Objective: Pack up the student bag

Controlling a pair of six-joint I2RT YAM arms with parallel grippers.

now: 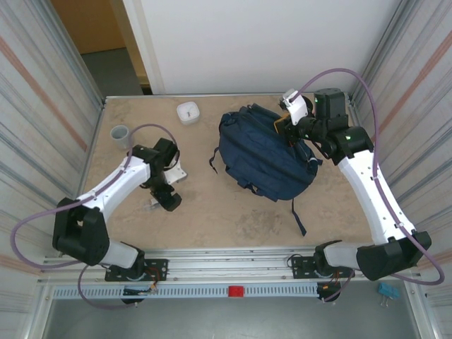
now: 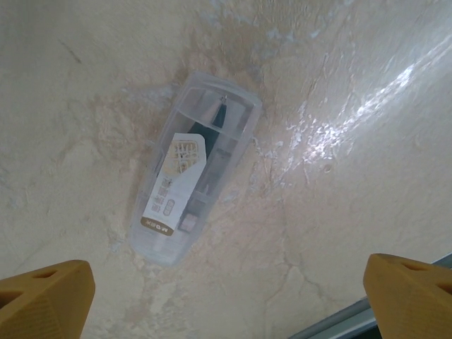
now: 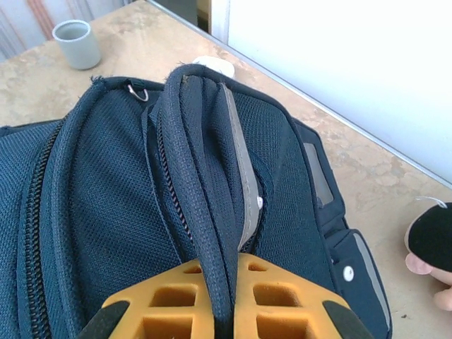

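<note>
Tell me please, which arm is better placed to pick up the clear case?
Left: the left gripper hangs open over the clear case; the right gripper is shut on the bag.

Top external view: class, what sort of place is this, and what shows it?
Probably a robot lab work cell: left arm and right arm bolted to a metal rail, ribbed panel walls around a marbled table, a student bag laid out.

— What's on your table [image 1: 233, 219]?
— Your beige marbled top carries the student bag [image 1: 261, 159] right of centre, a grey cup [image 1: 120, 134] and a white tub [image 1: 188, 112] towards the far edge, and a clear case [image 2: 194, 176] lying flat.
</note>
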